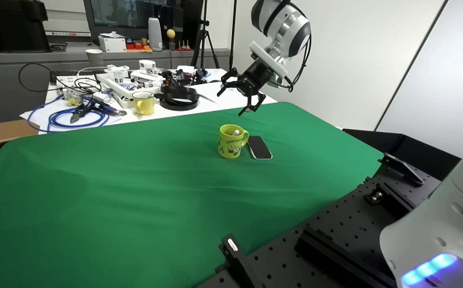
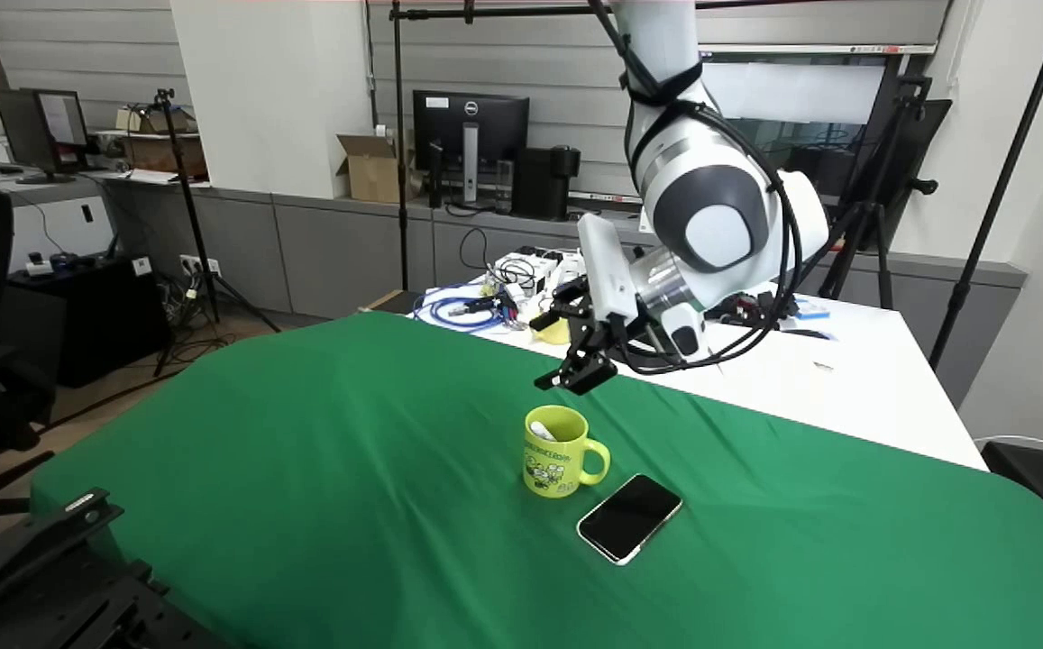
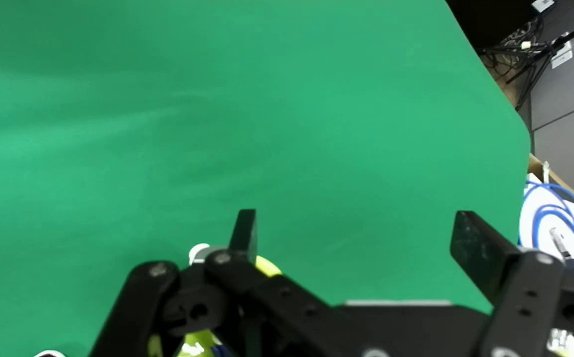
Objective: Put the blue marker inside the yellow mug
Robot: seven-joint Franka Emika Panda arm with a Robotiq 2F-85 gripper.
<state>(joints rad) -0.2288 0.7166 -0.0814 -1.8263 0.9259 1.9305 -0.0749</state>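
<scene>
Pincer (image 3: 356, 218) in the lower half of the wrist view: fingers wide apart, nothing between them, presumably because the placement is complete. Centre frame in an exterior view, the blue marker (image 1: 236, 132) slants inside the upright yellow mug (image 1: 228, 145), its white end uppermost; the mug's wall likely props it.

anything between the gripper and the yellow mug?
No object: just green cloth shows between the open gripper and the yellow mug, in both exterior views.

The end effector (image 3: 358, 255), fingers (image 3: 480, 258) wide apart, hangs over the green-covered counter (image 3: 316, 124), partly hiding the yellow mug (image 3: 266, 266) and the white-ended blue marker (image 3: 198, 251).
</scene>
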